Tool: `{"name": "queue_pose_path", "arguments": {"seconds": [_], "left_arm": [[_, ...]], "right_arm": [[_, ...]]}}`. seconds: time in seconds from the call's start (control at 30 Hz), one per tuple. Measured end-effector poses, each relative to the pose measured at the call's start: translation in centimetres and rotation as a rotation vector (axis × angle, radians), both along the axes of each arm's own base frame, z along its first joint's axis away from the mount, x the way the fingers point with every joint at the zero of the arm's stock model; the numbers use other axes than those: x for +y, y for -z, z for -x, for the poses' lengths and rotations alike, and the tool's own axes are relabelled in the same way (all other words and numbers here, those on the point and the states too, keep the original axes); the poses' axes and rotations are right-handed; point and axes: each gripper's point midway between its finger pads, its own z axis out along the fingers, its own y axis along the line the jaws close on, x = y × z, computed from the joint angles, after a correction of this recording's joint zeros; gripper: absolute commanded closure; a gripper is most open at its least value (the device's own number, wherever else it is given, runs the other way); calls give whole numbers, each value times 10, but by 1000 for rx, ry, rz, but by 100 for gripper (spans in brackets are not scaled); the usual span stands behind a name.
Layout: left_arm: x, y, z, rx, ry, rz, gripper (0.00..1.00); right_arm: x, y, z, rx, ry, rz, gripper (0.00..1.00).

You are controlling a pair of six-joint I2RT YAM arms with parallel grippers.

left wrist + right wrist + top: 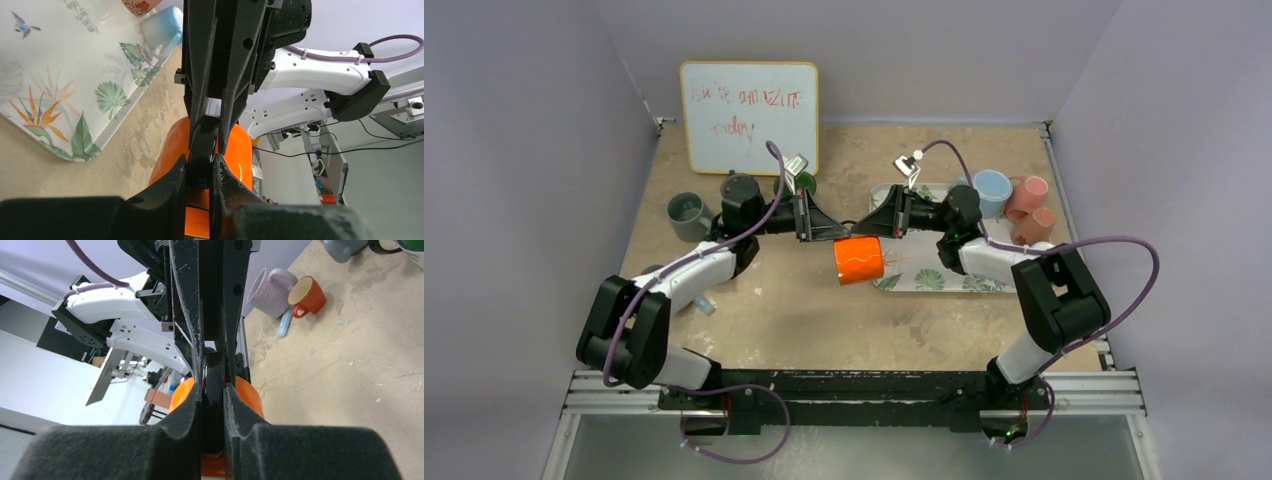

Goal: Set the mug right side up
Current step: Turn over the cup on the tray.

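Observation:
The orange mug with a black handle is above the middle of the table, by the left edge of the tray, with its side turned up toward the camera. My left gripper comes in from the left and my right gripper from the right, tip to tip above the mug. In the left wrist view the left gripper is shut on the black handle, with the mug's orange body behind. The right gripper is shut on the same handle over the mug. The mug is held up off the table.
A floral tray lies right of centre, with a blue mug and two pink mugs at its far end. A grey mug, a dark mug and a whiteboard stand at the back left.

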Motion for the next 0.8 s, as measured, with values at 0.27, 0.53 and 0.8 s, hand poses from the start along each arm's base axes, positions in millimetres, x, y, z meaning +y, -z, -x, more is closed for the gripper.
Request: {"name": "queue_pose_path", "arguments": {"seconds": [0.27, 0.53, 0.8], "left_arm": [[-2, 1, 0, -19, -12, -10, 100], [0, 1, 0, 0, -69, -38, 100], [-2, 12, 11, 56, -62, -65, 100]], "right_arm": [[-1, 5, 1, 21, -1, -8, 99], [-1, 7, 1, 21, -1, -23, 74], [-1, 1, -7, -13, 48, -56, 58]]}}
